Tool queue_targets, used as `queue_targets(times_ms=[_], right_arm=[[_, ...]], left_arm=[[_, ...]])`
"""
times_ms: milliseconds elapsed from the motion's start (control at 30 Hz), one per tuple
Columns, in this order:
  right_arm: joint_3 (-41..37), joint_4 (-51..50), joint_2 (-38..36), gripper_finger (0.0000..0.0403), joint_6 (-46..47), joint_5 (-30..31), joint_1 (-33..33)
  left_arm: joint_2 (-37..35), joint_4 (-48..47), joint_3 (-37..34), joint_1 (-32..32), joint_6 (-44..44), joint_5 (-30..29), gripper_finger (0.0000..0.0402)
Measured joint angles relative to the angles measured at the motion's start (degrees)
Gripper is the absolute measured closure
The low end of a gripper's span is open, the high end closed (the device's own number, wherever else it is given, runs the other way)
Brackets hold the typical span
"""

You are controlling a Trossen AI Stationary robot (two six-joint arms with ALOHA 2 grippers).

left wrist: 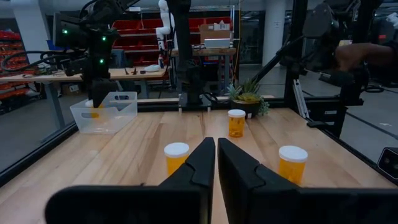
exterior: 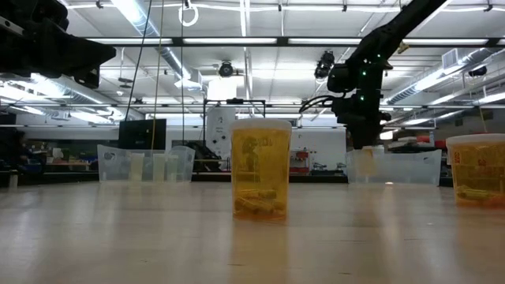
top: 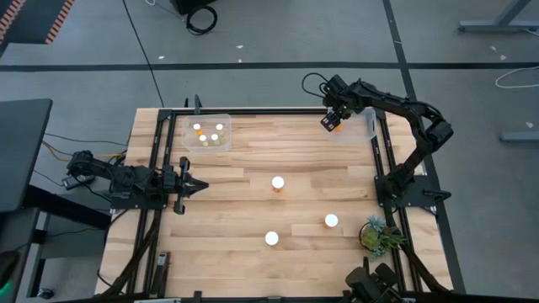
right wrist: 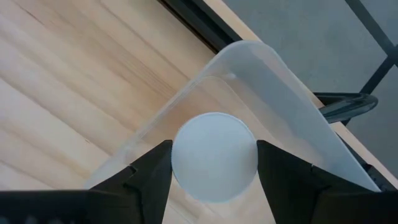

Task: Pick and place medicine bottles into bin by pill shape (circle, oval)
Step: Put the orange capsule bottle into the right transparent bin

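At the frame's upper right, the right gripper (right wrist: 213, 163) clamped a bottle (right wrist: 214, 155) over — seemingly inside — the bin (right wrist: 292, 118); lowering further before release seemed wise.

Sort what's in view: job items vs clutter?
Job:
- held bottle, in right gripper over right bin
- three bottles on the table
- left bin with four bottles

Not job:
- plant
- left gripper, shut, idle

Robotics lab, red parts bins (left wrist: 134, 38), workbenches (left wrist: 74, 76), ceiling strip lights (exterior: 142, 16)
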Motion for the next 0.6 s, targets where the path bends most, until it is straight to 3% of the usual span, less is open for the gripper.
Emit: queue_targets(times_ms=[600], right_arm=[[0.00, -0.03, -0.02, 0.0177, -0.17, 0.00, 0.00]], left_arm=[[0.00, 0.00, 0.00, 0.00, 0.01, 0.00, 0.0374]])
